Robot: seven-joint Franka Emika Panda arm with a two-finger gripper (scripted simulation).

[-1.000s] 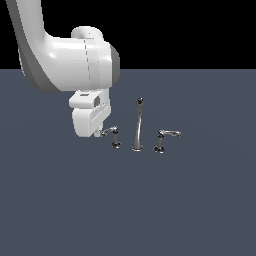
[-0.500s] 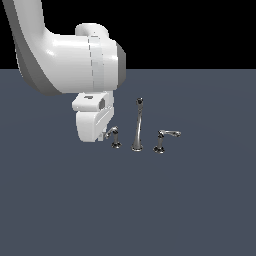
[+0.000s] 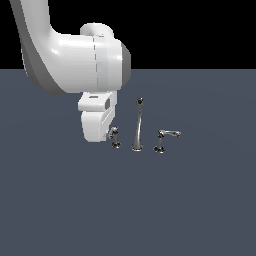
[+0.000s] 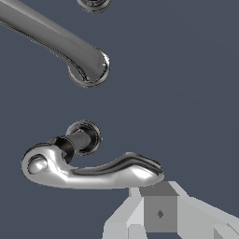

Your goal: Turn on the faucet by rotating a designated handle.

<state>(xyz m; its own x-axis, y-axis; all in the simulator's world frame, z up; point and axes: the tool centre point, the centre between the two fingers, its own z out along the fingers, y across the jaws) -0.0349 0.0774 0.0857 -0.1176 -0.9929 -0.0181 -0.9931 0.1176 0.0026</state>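
Observation:
The faucet stands on the dark floor: a tall, slender spout with a dark tip between two lever handles. The dimmer handle is on the exterior view's left; its lever is mostly hidden behind my gripper. The brighter twin lever stands on the right. In the wrist view the handle's chrome lever runs out from its post and round base, and a fingertip sits right against the lever's free end. The spout crosses beyond. How the jaws stand is not shown.
The white arm reaches in from the exterior view's upper left, over the floor left of the faucet. The flat dark grey floor spreads around the set. The twin handle's base shows at the wrist view's edge.
My hand has moved toward the exterior view's right and slightly down, closing on the left handle. It now covers most of that lever. The lever has turned; the other faucet parts look unmoved.

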